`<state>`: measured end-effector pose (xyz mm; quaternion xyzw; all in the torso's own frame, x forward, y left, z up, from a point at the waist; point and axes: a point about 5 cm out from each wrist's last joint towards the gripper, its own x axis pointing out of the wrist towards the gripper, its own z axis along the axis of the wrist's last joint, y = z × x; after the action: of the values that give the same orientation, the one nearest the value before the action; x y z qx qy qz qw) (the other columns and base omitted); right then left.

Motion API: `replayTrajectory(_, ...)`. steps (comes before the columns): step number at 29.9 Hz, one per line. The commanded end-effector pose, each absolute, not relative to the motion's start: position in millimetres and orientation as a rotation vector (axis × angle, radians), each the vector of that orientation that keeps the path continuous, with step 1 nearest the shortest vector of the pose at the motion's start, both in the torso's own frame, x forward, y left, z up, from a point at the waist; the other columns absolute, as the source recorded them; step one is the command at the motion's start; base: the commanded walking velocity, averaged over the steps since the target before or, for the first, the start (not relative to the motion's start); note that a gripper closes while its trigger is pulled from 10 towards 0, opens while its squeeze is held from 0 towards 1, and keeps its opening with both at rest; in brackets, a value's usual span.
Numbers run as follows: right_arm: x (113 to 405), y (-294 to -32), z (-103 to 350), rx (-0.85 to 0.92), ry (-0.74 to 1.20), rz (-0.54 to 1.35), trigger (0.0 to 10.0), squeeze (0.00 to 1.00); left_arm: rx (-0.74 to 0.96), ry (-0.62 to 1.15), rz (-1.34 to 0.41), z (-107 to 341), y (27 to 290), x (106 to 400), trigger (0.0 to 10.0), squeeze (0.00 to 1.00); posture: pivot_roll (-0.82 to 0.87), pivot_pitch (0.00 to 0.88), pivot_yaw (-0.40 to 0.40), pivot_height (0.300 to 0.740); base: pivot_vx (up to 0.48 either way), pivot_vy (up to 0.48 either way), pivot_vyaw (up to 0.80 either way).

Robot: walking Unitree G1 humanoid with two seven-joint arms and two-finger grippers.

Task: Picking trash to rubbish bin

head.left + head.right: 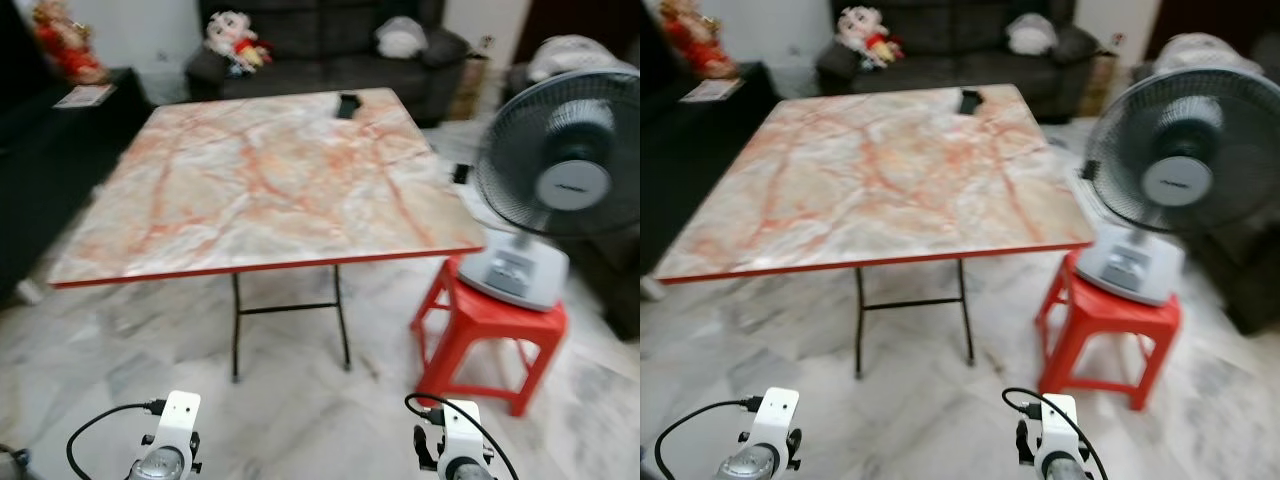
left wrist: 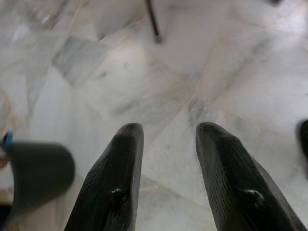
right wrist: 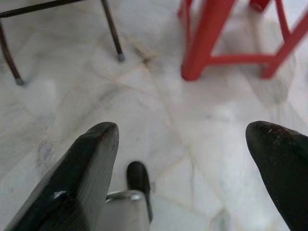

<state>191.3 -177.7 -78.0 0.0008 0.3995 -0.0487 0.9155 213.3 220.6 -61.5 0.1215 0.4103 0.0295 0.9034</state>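
Standing in front of the folding table (image 1: 270, 180), marble-pattern top with red edge. Both arms hang low at my 6 o'clock, pointing at the marble floor (image 1: 300, 410).

Left gripper (image 2: 166, 159): fingers apart with a modest gap, nothing between them, floor tiles beyond. Right gripper (image 3: 183, 159): fingers spread wide, empty, aimed at the floor near a table leg and the red stool (image 1: 490, 335).

Task things: I can't pick out any clear piece of trash, but a rubbish bin is in sight. The one item on the tabletop is a small dark object (image 1: 347, 104) at the far edge, 12 o'clock; too blurred to tell whether it's trash. There's a dark rounded shape (image 2: 41, 171) low in the left wrist view, the rubbish bin.

Progress: both grippers carry nothing. This fits either trash already binned or a search under way; can't settle it.

At 2 o'clock a fan (image 1: 565, 185) sits on the stool. Its hub cap has a line of writing, unreadable from blur. Sofa (image 1: 330, 50) with a plush toy (image 1: 236, 40) behind the table.
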Motion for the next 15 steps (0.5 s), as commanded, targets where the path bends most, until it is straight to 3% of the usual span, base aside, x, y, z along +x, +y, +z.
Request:
replayTrajectory(1, 194.3, -177.1, -76.5, 0.004, 0.813, -0.101, 10.0, 0.00, 0.277, 0.849, 0.058, -61.1, 222.9, 213.1, 10.0, 0.00, -0.09, 0.000, 0.040, 0.740, 0.000, -0.480, -0.74)
replayTrajectory(3, 194.7, -177.1, -76.3, 0.003, 0.812, -0.101, 10.0, 0.00, 0.273, 0.851, 0.061, -61.4, 223.0, 212.6, 10.0, 0.00, -0.09, 0.000, 0.039, 0.740, 0.000, -0.480, -0.74)
replayTrajectory(15, 193.5, -178.6, -76.7, -0.002, 0.815, -0.100, 10.0, 0.00, 0.260, 0.855, 0.066, -62.7, 222.1, 210.7, 10.0, 0.00, -0.09, 0.000, 0.034, 0.740, 0.000, 0.000, -0.75)
